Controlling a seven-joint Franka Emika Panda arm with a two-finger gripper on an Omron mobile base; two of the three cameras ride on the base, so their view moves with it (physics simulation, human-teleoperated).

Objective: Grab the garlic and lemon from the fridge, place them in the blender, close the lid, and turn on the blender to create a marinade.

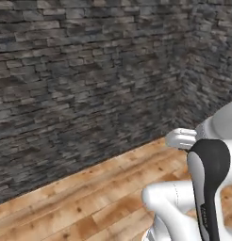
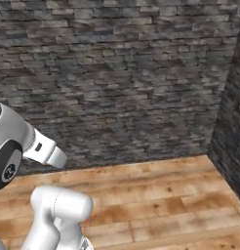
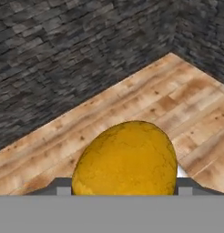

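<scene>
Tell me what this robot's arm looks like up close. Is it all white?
Mostly. The arm is made of smooth, rounded glossy white segments, like fat tubes joined end to end. One joint wears a curved black cover with a grey strip bearing small lettering too blurred to read. In the right base view, another joint has a round black cap. No loose cables show.

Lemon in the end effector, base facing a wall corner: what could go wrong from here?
1. The lemon is round and sits between the fingers of the end effector; little of the contact shows, so it may roll out during a swing.
2. The base views show a stone wall and wooden floor, no blender, so a drop here would likely land on the floor.
</scene>
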